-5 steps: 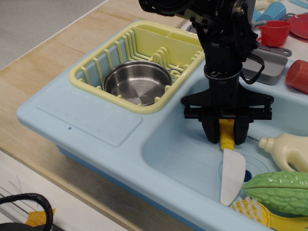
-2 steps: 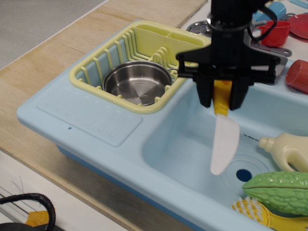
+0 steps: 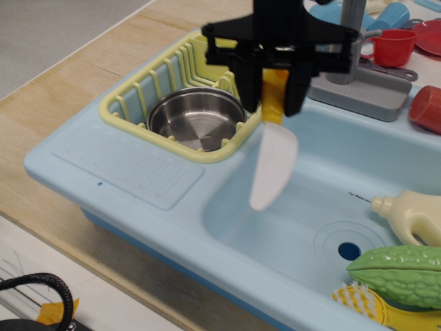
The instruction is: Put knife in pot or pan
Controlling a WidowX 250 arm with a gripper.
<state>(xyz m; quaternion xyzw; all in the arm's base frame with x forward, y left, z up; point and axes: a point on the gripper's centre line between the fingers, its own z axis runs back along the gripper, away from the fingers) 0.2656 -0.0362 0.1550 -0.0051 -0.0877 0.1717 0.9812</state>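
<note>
Claw point(image 3: 274, 93) clamps knife point(image 3: 273, 160) handle; blade hangs below, beside pot point(image 3: 195, 118).

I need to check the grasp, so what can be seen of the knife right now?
The knife is a plastic toy with a yellow handle and a broad, white, round-tipped blade. It hangs blade down and slightly tilted in the air, touching only the black gripper, which is shut on the handle and hides most of it. It is over the sink's left edge, right of the steel pot.

pot point(image 3: 195, 118) in dish rack point(image 3: 134, 103), left of basin point(image 3: 358, 172)
</note>
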